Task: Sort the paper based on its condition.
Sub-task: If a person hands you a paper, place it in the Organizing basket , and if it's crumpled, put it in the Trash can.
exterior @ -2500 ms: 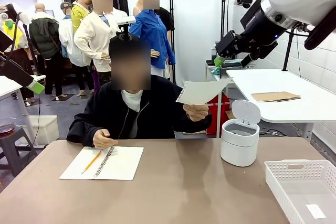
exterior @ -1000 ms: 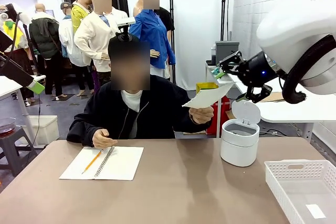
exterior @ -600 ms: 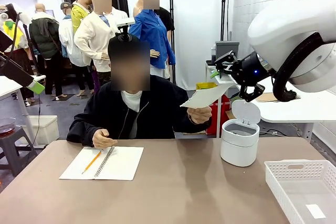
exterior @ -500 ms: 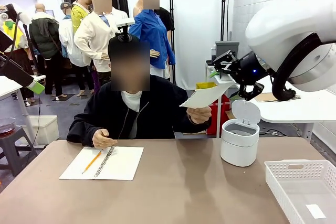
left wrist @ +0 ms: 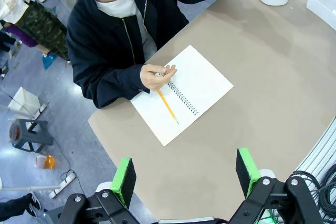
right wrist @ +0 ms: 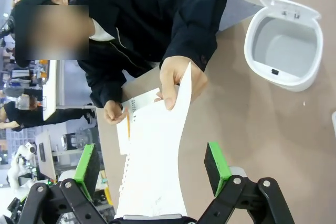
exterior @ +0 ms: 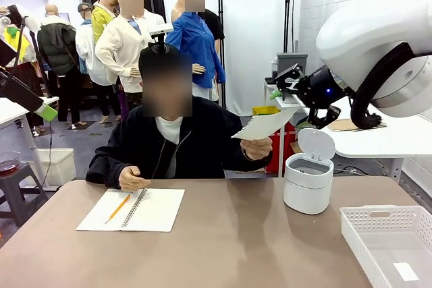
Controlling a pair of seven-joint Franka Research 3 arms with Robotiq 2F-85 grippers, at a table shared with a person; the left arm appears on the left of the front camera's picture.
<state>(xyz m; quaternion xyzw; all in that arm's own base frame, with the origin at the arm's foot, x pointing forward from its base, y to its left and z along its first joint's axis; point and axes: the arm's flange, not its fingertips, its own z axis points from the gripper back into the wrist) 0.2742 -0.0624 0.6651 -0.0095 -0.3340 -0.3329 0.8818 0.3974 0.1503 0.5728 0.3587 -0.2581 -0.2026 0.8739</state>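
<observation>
The person's hand [exterior: 256, 146] holds up a white sheet of paper [exterior: 264, 125] above the table's far right side. The paper [right wrist: 157, 156] looks smooth and gently bowed, with torn spiral holes along one edge. It reaches in between the spread fingers of my right gripper [right wrist: 151, 167], touching neither pad. From the front, that right gripper [exterior: 278, 87] hangs open just above and right of the sheet. My left gripper [left wrist: 185, 174] is open with nothing in it, high over the table's left part, and its green pad shows at the front view's left edge [exterior: 46, 111].
A white bin [exterior: 308, 183] with its lid up stands at the right, under the sheet. A white basket [exterior: 391, 234] sits at the near right corner. An open spiral notebook [exterior: 152, 210] with a pencil [exterior: 118, 208] lies under the person's other hand [exterior: 131, 179].
The right arm has swung down and left, bringing its gripper close to the held-up sheet; over the last half second it has barely moved. The person lowered the sheet slightly.
</observation>
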